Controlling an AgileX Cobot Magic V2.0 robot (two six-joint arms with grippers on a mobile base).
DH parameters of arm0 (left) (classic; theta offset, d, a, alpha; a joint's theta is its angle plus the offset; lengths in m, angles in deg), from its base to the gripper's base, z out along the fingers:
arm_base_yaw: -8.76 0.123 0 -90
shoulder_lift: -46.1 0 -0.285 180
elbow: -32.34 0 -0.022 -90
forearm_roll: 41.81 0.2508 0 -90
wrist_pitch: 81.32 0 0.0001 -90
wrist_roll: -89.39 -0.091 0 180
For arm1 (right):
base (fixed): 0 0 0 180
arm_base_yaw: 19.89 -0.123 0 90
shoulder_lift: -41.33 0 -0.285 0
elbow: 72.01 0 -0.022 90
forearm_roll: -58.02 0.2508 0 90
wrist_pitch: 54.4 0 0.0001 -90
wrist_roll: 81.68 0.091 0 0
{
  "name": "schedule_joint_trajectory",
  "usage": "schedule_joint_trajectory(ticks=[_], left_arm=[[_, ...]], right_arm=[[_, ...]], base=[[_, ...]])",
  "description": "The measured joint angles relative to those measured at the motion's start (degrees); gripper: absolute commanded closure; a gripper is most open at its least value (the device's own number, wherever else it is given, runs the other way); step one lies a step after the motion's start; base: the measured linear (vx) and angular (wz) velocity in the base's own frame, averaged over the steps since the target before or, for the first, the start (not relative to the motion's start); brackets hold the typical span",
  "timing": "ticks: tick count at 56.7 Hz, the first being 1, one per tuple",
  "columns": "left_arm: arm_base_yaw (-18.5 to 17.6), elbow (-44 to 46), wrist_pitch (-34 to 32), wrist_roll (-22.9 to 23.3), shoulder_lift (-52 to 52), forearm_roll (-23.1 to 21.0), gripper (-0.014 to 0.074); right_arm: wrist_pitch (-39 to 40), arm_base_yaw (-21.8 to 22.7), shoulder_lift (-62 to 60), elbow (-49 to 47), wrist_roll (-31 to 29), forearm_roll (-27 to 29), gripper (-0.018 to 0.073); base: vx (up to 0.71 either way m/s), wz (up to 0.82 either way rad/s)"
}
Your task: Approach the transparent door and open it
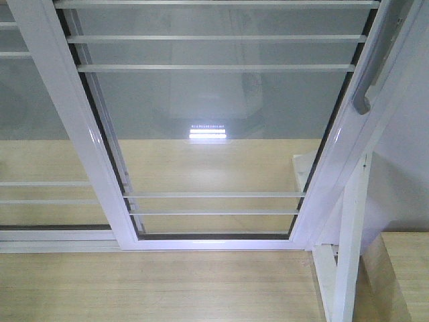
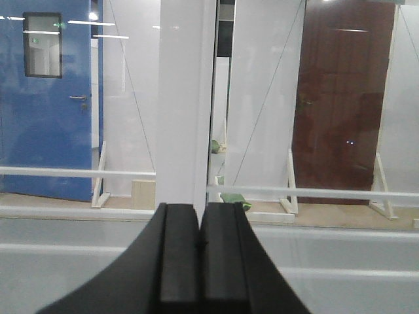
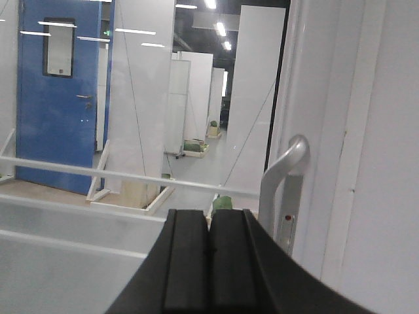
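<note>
Door [image 1: 214,121] fills centre of front view. Handle [image 3: 267,190] right of centre in right wrist view, near my right hand [image 3: 209,219]. Both hands closed, empty. Left hand [image 2: 199,216] faces frame post [image 2: 186,98]. Risk: closed right hand knocks handle, slides off curve.

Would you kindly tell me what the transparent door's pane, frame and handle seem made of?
Pane: clear glass, see-through with a bright reflection. Frame: glossy white, probably painted metal or plastic; cannot tell which. Handle: satin silver-grey metal, judging by its soft sheen.
</note>
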Motion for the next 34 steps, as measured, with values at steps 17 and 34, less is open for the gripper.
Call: schedule_joint_trajectory(ticks=[17,34], left_arm=[[0.0,20.4,-0.1,0.2,24.3,0.0,0.0594],[0.0,21.9,0.2,0.3,27.2,-0.2,0.0562]], right_arm=[[-0.9,0.0,21.3,-18.4,-1.3,0.1,0.0564],[-0.9,0.0,24.1,-19.4,-1.2,2.6,0.0526]], base=[[0.0,0.0],[0.0,0.0]])
